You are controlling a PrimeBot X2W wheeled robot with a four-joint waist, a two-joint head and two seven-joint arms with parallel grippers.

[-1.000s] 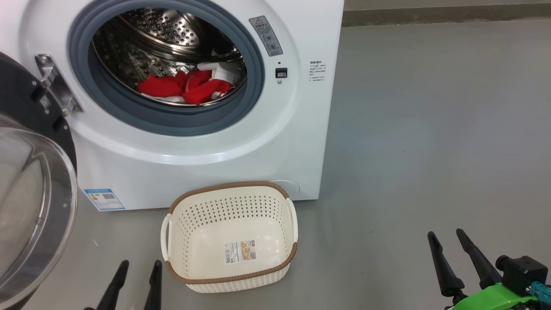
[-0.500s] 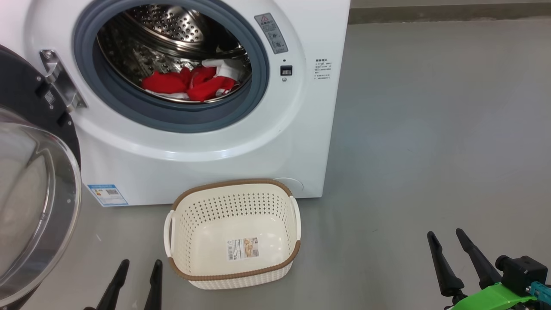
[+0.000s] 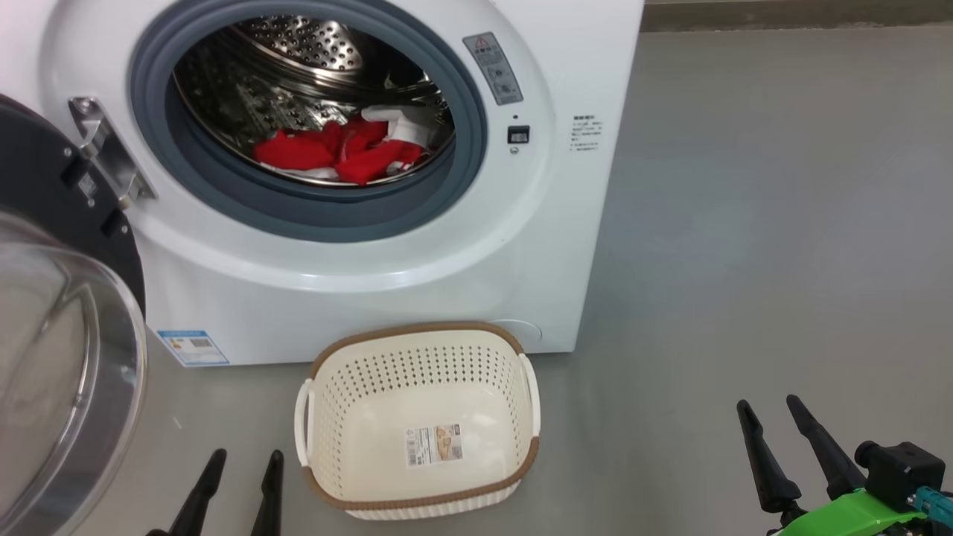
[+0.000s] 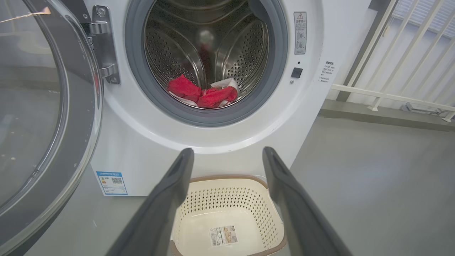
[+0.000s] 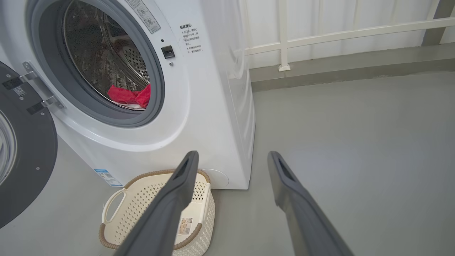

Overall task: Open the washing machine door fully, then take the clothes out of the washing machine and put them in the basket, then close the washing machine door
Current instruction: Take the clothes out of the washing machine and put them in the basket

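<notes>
The washing machine door (image 3: pixel 45 186) stands swung wide open, left of the left gripper (image 3: pixel 247 454). That gripper's fingers are apart and clear of every object. The basket (image 3: pixel 417 329) sits upright on the floor (image 3: pixel 744 223) just right of those fingers, a sticker (image 3: pixel 434 445) on its bottom. Beyond the fingertips stands the washing machine (image 3: pixel 372 298). The clothes (image 3: pixel 339 152) lie at the bottom of its drum (image 3: pixel 298 59). The right gripper (image 3: pixel 767 403), well right of the basket, has its fingers spread over bare floor.
</notes>
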